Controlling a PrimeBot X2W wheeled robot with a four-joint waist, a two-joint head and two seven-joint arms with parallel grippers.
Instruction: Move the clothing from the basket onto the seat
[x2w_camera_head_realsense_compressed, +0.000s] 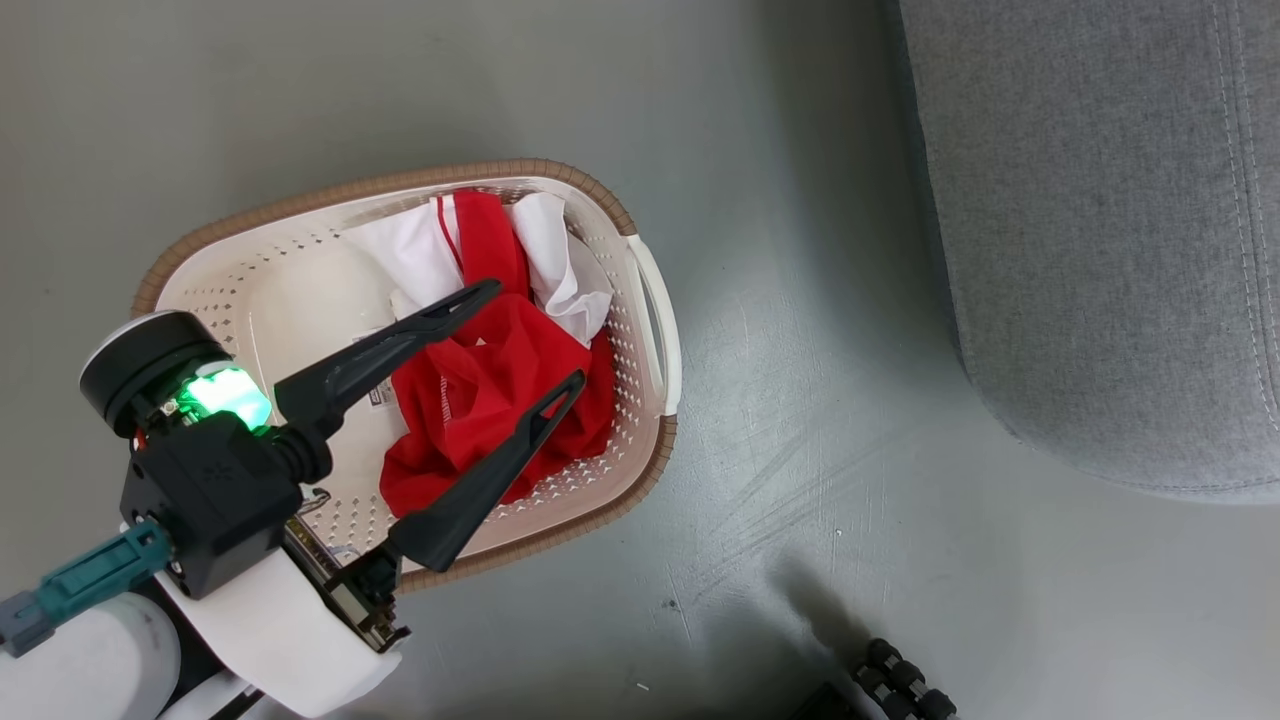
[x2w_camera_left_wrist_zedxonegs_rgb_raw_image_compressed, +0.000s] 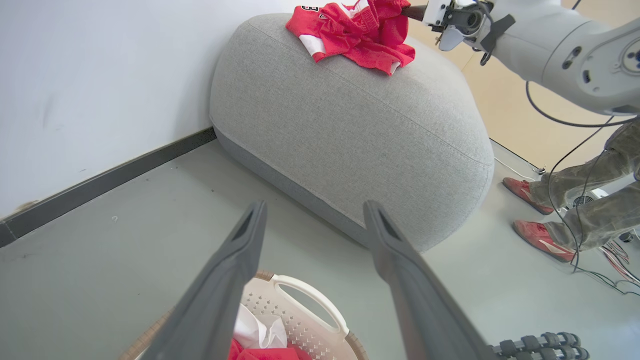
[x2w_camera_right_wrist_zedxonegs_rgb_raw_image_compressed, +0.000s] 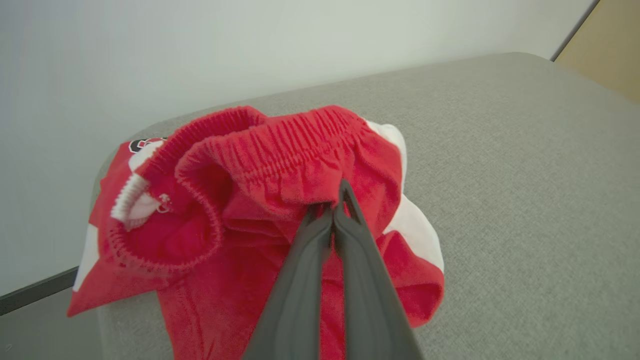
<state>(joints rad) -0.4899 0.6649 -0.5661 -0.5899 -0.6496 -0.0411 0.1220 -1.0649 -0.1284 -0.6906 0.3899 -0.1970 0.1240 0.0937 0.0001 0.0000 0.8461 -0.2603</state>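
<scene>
The left gripper hangs spread wide and empty over the red clothes in the basket; it should drop straight down and pinch a thick fold; the right gripper pinches red shorts tight on the seat, far right.

Observed: basket smooth perforated plastic with woven-textured rim; clothing soft matt cloth; seat coarse-weave matt fabric; floor smooth, lightly scuffed.
</scene>
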